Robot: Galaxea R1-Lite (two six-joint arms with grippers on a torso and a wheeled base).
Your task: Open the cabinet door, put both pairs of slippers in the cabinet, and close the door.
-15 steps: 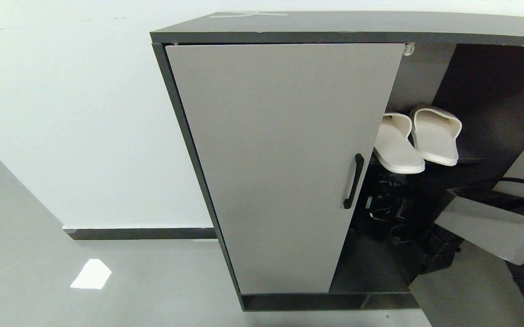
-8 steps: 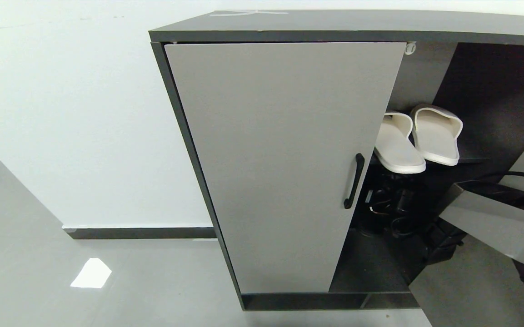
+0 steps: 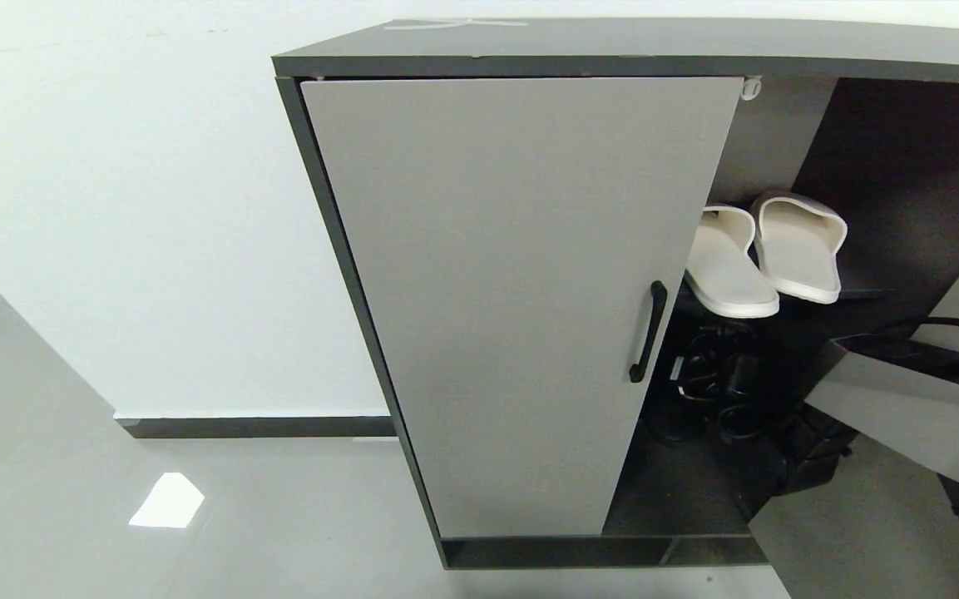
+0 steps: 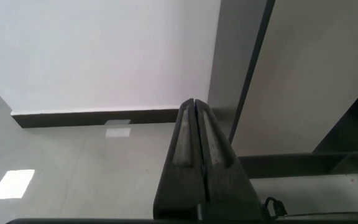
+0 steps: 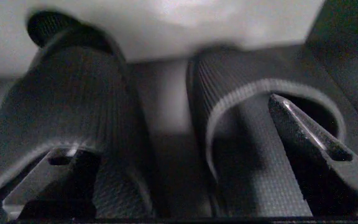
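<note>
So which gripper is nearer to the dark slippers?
Right. The right gripper is at the dark slippers, one finger by each; the left gripper hangs outside the cabinet, well back from it.

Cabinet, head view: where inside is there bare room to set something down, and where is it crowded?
Free: the upper shelf between the white slippers and the dark inner wall; the bottom floor beside the shut door. Crowded: below the white slippers, where the right gripper hangs open at the dark slippers.

place: likely home entryway | cues: shoe cabinet [image 3: 654,42], white slippers [image 3: 729,270], bare wall [image 3: 155,208]
</note>
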